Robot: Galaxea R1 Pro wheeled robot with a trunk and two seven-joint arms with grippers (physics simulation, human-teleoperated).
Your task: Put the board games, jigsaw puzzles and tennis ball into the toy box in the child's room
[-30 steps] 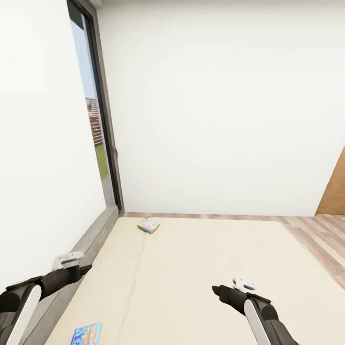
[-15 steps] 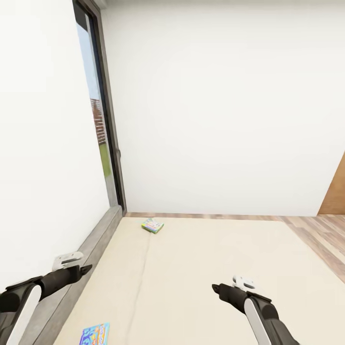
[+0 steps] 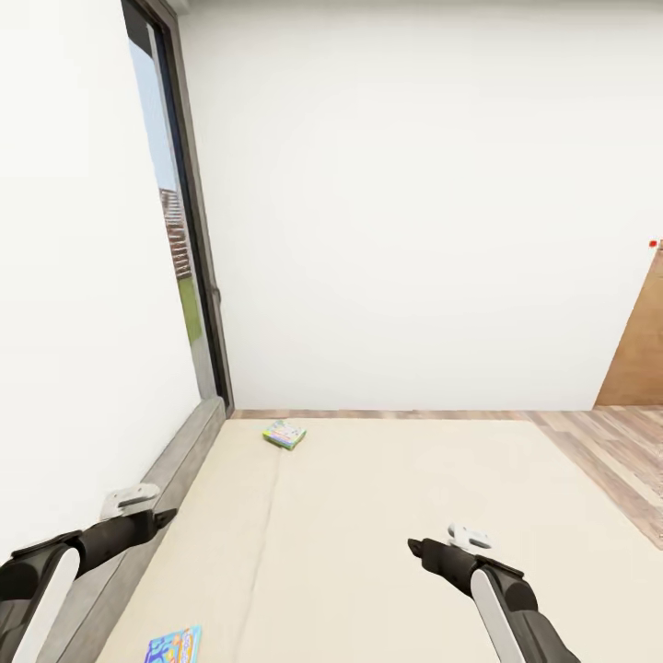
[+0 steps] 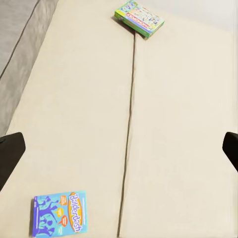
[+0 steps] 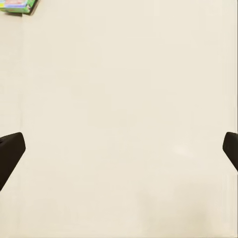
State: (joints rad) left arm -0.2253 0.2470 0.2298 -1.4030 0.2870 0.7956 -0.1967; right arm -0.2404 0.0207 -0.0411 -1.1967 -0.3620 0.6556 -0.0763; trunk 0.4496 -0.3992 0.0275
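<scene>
Bed (image 3: 387,516): beige mattress, matt, cloth-like, smooth, one fine seam along its length; frame grey-brown, matt, faintly grained.
Blue board game (image 4: 59,214): printed card, slight sheen, flat cover.
Green-white board game (image 4: 140,18): printed card box, smooth, bright inks.
Floor (image 3: 612,442): wood planks, visible grain, low sheen.
Walls (image 3: 414,203): plain white, matt, untextured.
Window frame (image 3: 198,267): dark grey, metal-like, smooth.
Left tool (image 3: 158,517), right tool (image 3: 416,550): black matt plastic-like; fingers (image 4: 10,156) dark, unreflective. Arm shells white, glossy.
</scene>
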